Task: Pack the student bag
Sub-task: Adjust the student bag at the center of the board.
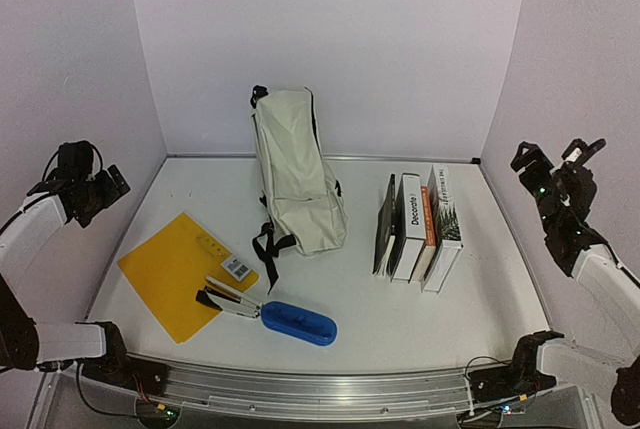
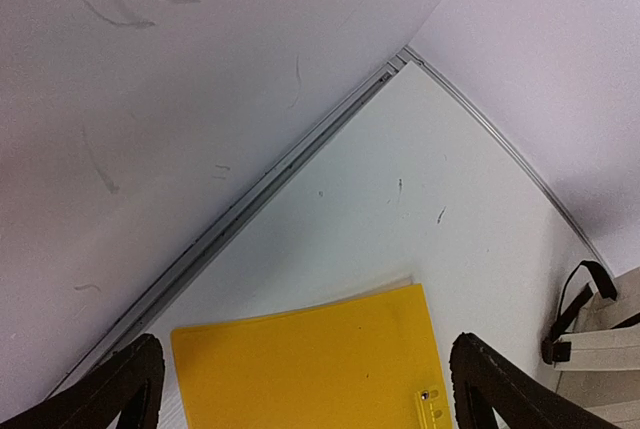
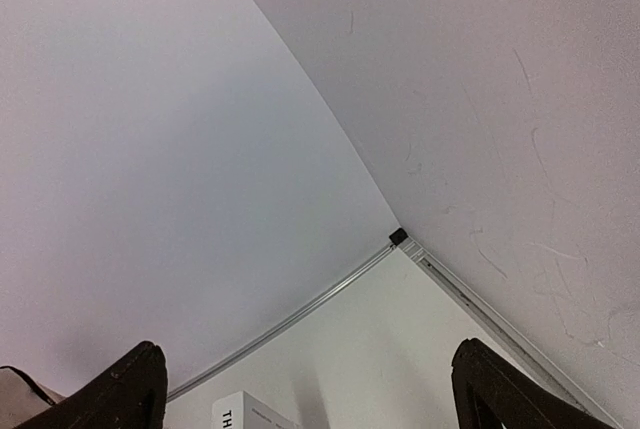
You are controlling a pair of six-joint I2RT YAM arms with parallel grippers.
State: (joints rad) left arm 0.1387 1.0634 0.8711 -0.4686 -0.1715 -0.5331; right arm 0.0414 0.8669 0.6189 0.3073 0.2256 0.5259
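Observation:
The student bag (image 1: 296, 171), a cream backpack with black straps, leans against the wall at the back middle of the table, its zipper closed as far as I can see. My left gripper (image 1: 106, 187) hovers open high at the left wall, well away from the bag. My right gripper (image 1: 558, 161) hovers open high at the right wall. In the left wrist view the open left gripper (image 2: 305, 357) holds nothing and looks down on a yellow folder (image 2: 310, 364), with a bag corner (image 2: 600, 349) at the right edge. The right gripper (image 3: 307, 359) is also open and faces the back right corner.
A yellow folder (image 1: 175, 274) lies front left with a barcoded white tag (image 1: 238, 270) on it. Pens (image 1: 228, 299) and a blue pencil case (image 1: 298, 322) lie near the front edge. Several books (image 1: 420, 224) stand right of the bag; one book top (image 3: 245, 411) shows in the right wrist view.

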